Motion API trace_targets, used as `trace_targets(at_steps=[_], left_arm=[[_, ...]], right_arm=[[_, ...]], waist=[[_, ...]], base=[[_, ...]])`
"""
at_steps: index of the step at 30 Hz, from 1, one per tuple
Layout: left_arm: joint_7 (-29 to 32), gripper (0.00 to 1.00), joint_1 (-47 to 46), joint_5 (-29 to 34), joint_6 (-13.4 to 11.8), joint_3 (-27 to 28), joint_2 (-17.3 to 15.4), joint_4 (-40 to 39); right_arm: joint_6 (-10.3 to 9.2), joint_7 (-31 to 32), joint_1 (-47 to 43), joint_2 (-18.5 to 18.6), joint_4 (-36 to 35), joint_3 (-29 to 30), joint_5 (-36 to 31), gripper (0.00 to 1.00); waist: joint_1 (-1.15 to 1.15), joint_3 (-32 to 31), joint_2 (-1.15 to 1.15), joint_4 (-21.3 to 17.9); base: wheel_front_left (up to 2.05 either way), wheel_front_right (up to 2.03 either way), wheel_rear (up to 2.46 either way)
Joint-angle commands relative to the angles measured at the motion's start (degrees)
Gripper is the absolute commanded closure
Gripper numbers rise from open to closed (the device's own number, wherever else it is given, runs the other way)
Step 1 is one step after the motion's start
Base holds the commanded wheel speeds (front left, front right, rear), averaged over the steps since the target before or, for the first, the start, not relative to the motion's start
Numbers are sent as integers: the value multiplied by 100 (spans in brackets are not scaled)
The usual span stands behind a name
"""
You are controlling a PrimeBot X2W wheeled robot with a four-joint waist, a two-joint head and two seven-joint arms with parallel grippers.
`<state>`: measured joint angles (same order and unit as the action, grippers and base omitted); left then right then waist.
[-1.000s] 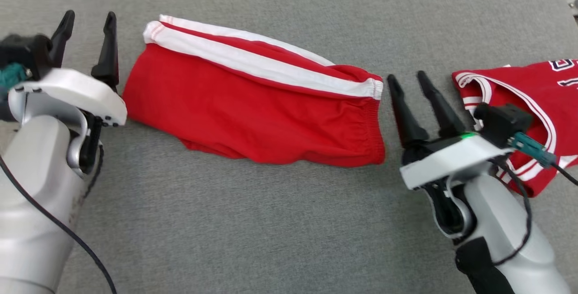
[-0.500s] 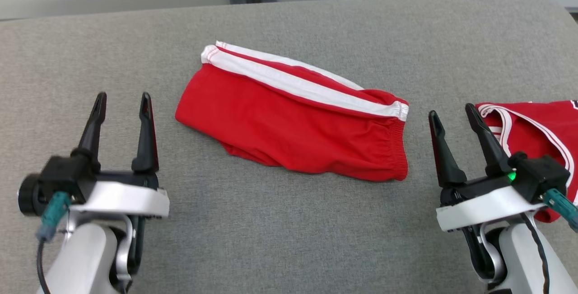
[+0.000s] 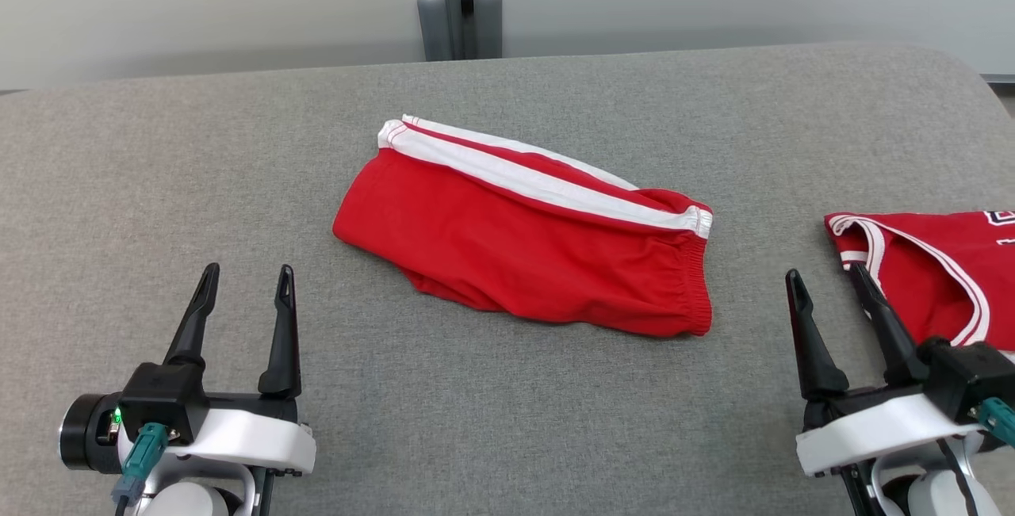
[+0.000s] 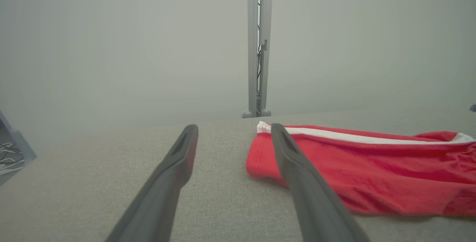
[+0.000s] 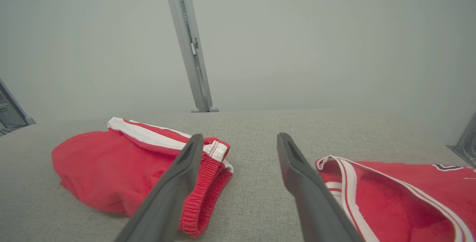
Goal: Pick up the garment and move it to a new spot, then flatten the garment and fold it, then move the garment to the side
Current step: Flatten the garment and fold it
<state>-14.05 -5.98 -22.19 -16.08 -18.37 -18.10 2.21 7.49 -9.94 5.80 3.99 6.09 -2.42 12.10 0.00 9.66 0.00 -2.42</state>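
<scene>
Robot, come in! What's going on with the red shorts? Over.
Left gripper open, empty. Right gripper open, empty. Shorts folded, lying between them, not held. Jersey close by right gripper, apart from shorts. Over.

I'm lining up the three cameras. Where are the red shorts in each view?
Head view: shorts in the centre, white stripe on the far edge.
Left wrist view: shorts at lower right.
Right wrist view: shorts at lower left.
Shared landmark: the grey post, standing beyond the shorts in every view.
</scene>
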Motion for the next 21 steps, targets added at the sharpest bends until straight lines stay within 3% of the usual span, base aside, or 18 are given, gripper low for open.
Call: trace_targets(at_steps=[1,21], left_arm=[[35,0,60,47,-41,-2,-56,-47],[242,0,-187,4,-43,-33,-210,-154]], right_arm=[[2,47,-117,-7,-88,38,-10,0],[2,63,-84,-95,-162,17,95,0]], waist=[[0,-18,0,-26],[0,77,0,-126]], base=[[0,0,0],[0,0,0]])
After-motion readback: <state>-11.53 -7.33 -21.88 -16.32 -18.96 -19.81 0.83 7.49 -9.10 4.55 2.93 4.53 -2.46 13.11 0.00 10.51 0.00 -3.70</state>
